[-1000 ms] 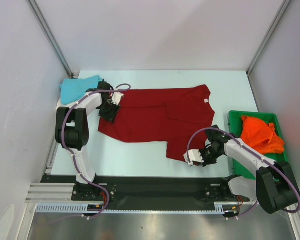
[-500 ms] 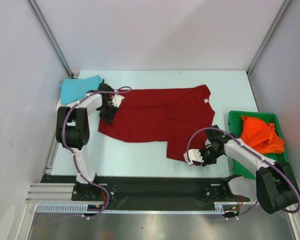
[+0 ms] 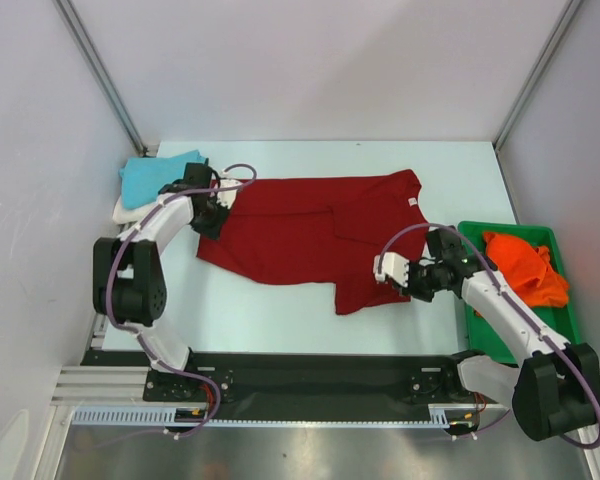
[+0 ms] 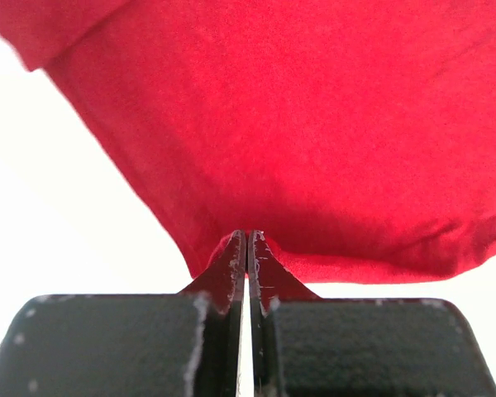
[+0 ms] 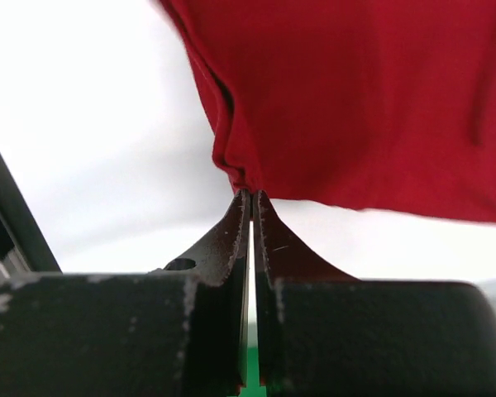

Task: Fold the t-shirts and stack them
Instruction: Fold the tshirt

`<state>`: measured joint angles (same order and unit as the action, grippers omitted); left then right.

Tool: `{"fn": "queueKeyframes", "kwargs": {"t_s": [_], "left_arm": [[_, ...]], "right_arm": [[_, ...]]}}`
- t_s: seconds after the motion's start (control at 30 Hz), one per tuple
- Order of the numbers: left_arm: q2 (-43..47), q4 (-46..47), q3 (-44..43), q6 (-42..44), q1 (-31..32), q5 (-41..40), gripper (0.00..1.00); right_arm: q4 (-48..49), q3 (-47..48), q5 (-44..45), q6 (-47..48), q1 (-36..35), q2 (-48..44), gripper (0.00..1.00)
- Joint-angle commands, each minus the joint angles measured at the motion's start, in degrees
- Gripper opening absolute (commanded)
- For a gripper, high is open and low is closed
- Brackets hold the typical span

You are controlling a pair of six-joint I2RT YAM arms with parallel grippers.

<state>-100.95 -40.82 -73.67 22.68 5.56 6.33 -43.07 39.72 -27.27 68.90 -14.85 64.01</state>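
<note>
Though illegible, white neck label (image 3: 413, 202) on dark red t-shirt (image 3: 290, 235)

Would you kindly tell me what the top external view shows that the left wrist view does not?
Top external only: the turquoise t-shirt, the orange t-shirt in the green tray, and the right gripper. Left wrist only: the left gripper shut on a pinched fold of cloth. Both: the dark red t-shirt.
</note>
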Motion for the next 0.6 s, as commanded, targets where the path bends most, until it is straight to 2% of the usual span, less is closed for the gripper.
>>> {"fn": "queueKeyframes", "kwargs": {"t_s": [0.0, 0.2, 0.33, 0.57], "left_arm": [[6.19, 3.98, 3.17, -0.62, -0.38, 0.7, 0.0], [12.87, 7.94, 9.15, -0.44, -0.46, -1.32, 0.0], [16.56, 9.96, 13.27, 0.17, -0.55, -2.37, 0.0], [22.63, 13.57, 19.0, -0.7, -1.78, -4.66, 0.0]], "right_arm": [[1.5, 3.69, -0.59, -10.44, 0.87, -2.57, 0.0], [4.75, 6.77, 0.02, -21.24, 2.54, -4.51, 0.0], [6.42, 7.91, -0.86, -25.12, 5.78, -5.73, 0.0], [4.49, 13.18, -2.26, -25.75, 10.81, -5.03, 0.0]]}}
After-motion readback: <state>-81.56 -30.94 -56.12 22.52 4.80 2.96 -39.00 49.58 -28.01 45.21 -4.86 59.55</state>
